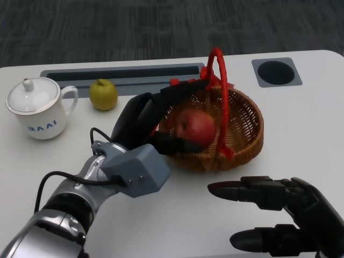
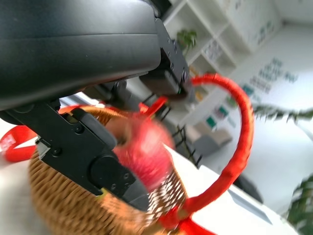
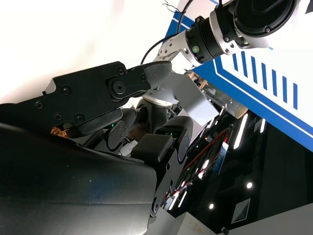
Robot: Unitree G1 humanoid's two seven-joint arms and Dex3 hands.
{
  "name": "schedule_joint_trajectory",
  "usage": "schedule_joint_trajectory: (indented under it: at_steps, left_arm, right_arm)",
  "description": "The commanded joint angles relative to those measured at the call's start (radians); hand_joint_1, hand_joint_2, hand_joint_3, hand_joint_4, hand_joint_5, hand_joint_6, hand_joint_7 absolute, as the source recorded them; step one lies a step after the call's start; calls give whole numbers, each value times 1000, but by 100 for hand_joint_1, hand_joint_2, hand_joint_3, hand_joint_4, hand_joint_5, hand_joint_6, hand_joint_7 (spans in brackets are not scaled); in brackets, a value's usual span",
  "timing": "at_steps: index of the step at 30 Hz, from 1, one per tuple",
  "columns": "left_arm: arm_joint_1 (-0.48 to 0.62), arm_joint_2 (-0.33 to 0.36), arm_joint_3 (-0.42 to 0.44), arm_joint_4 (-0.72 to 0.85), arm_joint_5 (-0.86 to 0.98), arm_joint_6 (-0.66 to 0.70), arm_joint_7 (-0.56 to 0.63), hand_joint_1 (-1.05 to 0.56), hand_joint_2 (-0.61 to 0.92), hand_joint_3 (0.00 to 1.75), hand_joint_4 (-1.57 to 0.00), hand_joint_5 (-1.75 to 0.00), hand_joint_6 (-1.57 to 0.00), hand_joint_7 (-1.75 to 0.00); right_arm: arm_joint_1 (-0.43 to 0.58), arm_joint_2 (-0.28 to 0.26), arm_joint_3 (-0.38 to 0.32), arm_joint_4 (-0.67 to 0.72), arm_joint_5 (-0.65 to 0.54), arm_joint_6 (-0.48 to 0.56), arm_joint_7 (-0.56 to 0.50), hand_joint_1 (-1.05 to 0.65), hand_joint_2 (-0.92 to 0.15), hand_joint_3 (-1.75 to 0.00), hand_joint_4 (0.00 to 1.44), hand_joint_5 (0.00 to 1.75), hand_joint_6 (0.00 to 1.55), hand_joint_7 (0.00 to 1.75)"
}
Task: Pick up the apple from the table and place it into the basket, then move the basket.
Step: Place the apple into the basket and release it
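A red apple point(image 1: 196, 128) lies inside the wicker basket point(image 1: 248, 141), which has a red handle point(image 1: 219, 97) arching over it. My left hand point(image 1: 153, 121) reaches over the basket's near-left rim, with fingers spread above the apple and the thumb low beside it. In the left wrist view the apple point(image 2: 146, 152) is blurred between the black fingers point(image 2: 83, 156), and the basket point(image 2: 63, 205) sits beneath it. Nothing is gripped by that hand. My right hand point(image 1: 279, 215) hovers at the table's front right, fingers stretched out and holding nothing, apart from the basket.
A yellow-green fruit point(image 1: 103, 94) sits at the back left, beside a white lidded mug point(image 1: 37, 107). A grey slot point(image 1: 123, 72) and a round recess point(image 1: 276, 72) lie along the table's far edge. The right wrist view shows mostly the right hand's shell point(image 3: 73, 196).
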Motion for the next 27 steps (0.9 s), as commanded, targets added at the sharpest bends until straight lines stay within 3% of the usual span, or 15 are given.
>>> schedule_joint_trajectory:
  at_steps: [1,11,17,22,27]
  left_arm:
    - [-12,34,-11,-14,0,4,-41,-96,80,2,-2,0,-2,0]
    - [2,58,26,-48,-69,-39,-134,-96,82,2,0,0,0,0]
    - [33,78,42,-89,-101,-77,-156,-89,82,1,-4,-1,-6,-2]
    - [82,94,58,-131,-137,-136,-194,-81,80,0,-13,-3,-13,-2]
    - [154,106,91,-176,-215,-214,-251,-72,77,0,-39,-6,-36,-5]
  right_arm:
    - [4,-15,-2,-9,15,0,-1,-52,-91,0,85,0,75,0]
    - [-7,-14,-9,2,25,-9,-4,-52,-90,0,85,0,77,0]
    - [-11,-46,-52,-36,21,5,-13,-52,-89,0,82,0,75,0]
    - [-6,-87,-88,-97,21,39,-11,-52,-89,0,81,0,75,0]
    - [-50,-141,-113,-84,43,27,11,-50,-88,0,83,1,75,0]
